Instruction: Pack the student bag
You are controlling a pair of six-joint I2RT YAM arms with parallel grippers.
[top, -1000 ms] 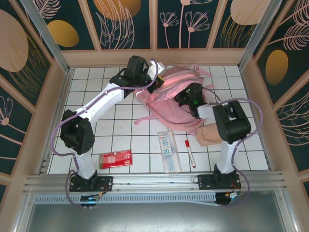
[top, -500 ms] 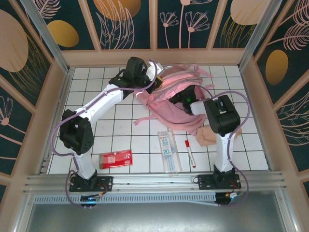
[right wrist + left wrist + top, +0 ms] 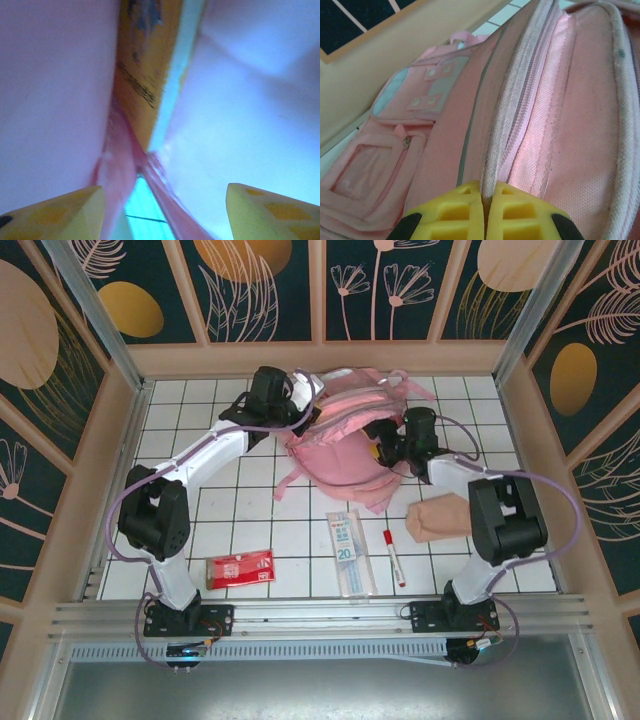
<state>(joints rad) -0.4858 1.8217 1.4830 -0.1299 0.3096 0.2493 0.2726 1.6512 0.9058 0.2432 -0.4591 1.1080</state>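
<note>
Right claw (image 3: 162, 197) opened, now spread inside student bag (image 3: 335, 462); left claw (image 3: 486, 194) pinches bag's zip edge.

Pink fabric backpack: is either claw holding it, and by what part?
The left claw pinches the soft pink fabric backpack by the zip edge of its opening. The right claw stands open, holding nothing.

Blurred slab (image 3: 142, 70) in student bag (image 3: 50, 100); perhaps a book
</note>
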